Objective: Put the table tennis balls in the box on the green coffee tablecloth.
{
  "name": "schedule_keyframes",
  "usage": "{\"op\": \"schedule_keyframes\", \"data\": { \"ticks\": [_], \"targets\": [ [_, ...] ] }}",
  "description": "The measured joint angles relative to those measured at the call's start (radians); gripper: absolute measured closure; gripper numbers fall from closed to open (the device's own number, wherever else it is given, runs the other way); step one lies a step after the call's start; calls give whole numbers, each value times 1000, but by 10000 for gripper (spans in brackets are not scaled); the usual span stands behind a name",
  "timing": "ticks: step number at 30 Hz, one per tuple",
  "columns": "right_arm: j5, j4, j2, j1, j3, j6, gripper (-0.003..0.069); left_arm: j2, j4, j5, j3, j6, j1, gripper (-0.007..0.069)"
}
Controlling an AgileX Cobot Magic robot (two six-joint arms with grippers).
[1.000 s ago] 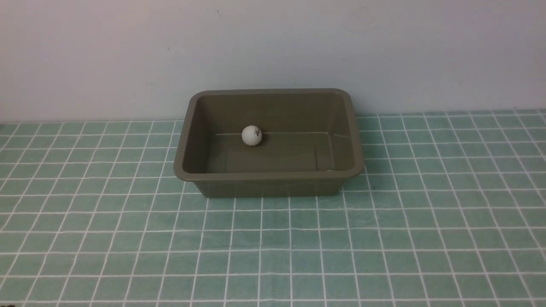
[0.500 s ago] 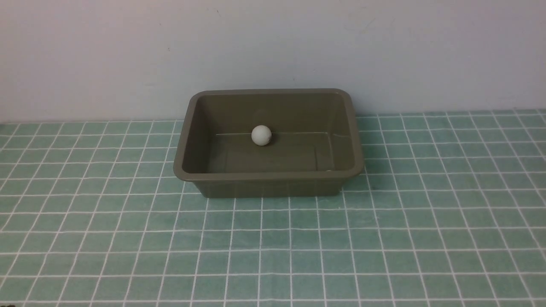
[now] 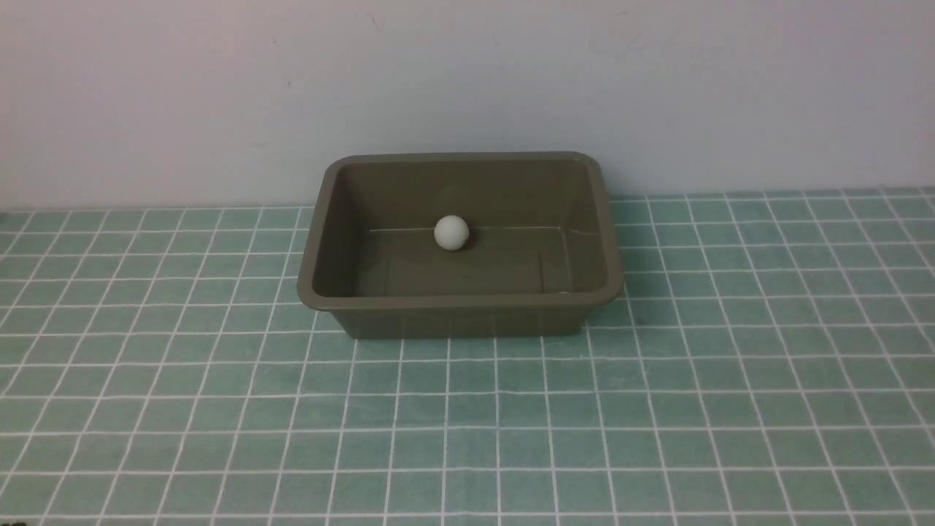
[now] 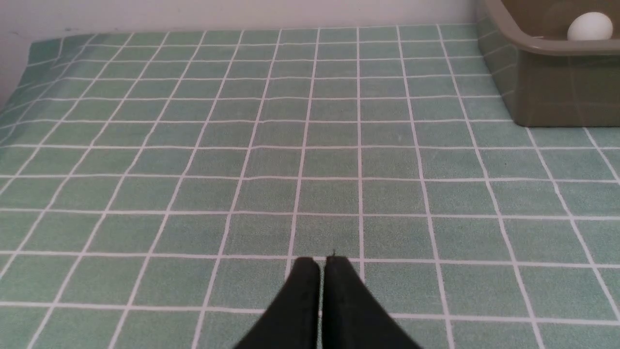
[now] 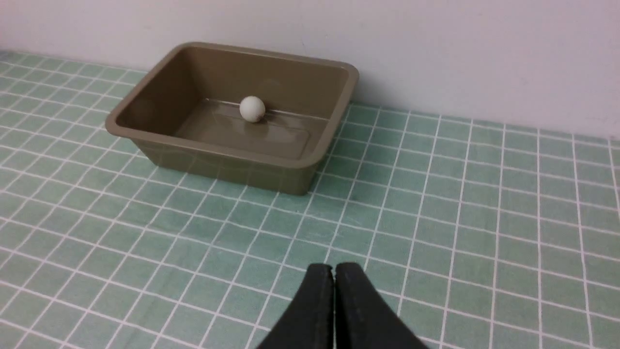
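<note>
In the tub: small matte white ball [image 3: 451, 233] rests inside olive-brown rectangular plastic tub [image 3: 460, 301], contained by its walls.
Claws: left gripper [image 4: 322, 264] and right gripper [image 5: 333, 269] both clenched, empty.

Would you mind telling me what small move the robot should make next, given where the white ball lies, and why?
Probably none beyond holding both arms back. One small white ball already lies inside the olive-brown rectangular plastic tub, by its far wall. No other ball shows on the teal-green grid-lined cloth in any view, and the left gripper and right gripper are shut on nothing.

No text, label or number can be read anywhere.
</note>
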State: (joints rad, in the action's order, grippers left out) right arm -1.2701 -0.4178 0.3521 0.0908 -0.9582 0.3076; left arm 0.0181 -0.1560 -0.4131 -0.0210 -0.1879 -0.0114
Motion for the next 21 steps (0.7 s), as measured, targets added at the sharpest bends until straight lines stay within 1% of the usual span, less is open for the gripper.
{"op": "schedule_keyframes", "data": {
  "ticks": [5,13,21],
  "targets": [
    [0,-41,-44,0,0,0,673,0,0,0,0,0,0,629],
    [-14,-190,-47,0,0,-1,675,0,0,0,0,0,0,629],
    [-14,-197,-47,0,0,0,675,0,0,0,0,0,0,629]
  ]
}}
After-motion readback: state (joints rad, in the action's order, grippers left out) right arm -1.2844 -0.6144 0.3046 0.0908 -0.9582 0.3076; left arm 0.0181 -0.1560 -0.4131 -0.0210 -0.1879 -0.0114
